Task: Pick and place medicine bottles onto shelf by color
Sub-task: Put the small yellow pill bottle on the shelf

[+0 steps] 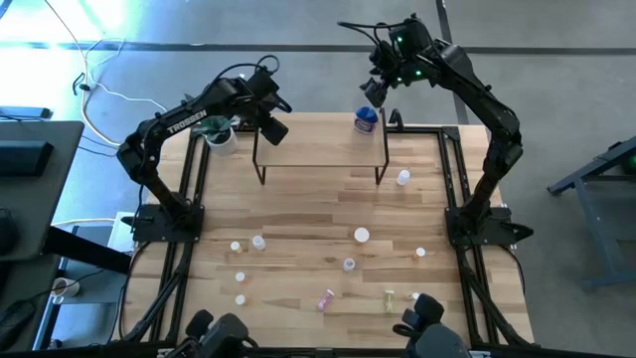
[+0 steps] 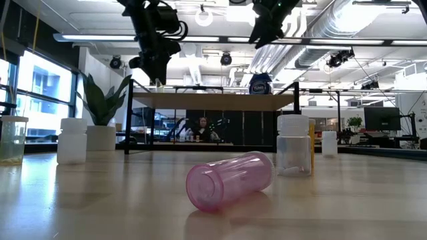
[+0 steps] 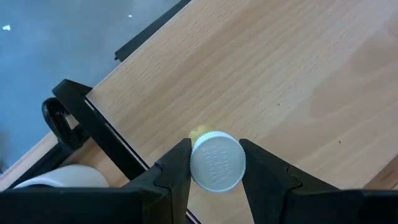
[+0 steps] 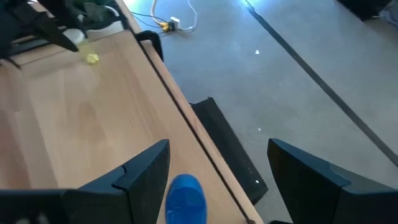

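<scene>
Your left arm (image 1: 189, 119) is matte black with white TROSSEN lettering; the right arm (image 1: 467, 80) shows green lights.

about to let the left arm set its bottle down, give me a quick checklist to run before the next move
1. Left claw closed on the small white-capped bottle: ok, cap sits between both fingers.
2. Bottle over the light-wood shelf board on black legs, not past its edge: ok in the left wrist view, though near the board's end.
3. Bottle colour fits this end of the shelf: cannot tell; only the cap and a yellowish bit show.
4. Right claw open, above the blue-capped bottle at the other end: ok.
5. Arms apart: ok in the high view.
6. Bottle touching the board: cannot tell.
</scene>
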Controlling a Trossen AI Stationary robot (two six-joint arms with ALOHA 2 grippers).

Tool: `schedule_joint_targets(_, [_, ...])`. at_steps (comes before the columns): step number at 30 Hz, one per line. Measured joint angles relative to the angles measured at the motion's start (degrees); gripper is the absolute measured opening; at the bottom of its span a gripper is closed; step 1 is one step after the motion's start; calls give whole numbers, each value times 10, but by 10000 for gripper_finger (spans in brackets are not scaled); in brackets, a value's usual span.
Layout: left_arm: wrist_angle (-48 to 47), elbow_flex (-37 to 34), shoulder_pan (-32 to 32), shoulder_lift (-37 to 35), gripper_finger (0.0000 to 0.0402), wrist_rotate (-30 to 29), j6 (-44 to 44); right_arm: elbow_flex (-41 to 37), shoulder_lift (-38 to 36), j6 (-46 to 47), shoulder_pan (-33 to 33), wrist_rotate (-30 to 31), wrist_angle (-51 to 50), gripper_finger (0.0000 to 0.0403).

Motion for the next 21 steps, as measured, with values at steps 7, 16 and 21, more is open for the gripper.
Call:
schedule_joint_targets(7, [6, -1, 0, 0, 116, 0, 19, 0, 0, 0, 0, 12, 0, 261])
schedule_joint_targets(16, [8, -1, 0, 0, 116, 1, 34, 0, 0, 4, 7, 12, 0, 261])
schedule_joint_targets(21, [8, -1, 0, 0, 116, 9, 32, 0, 0, 4, 7, 12, 0, 261])
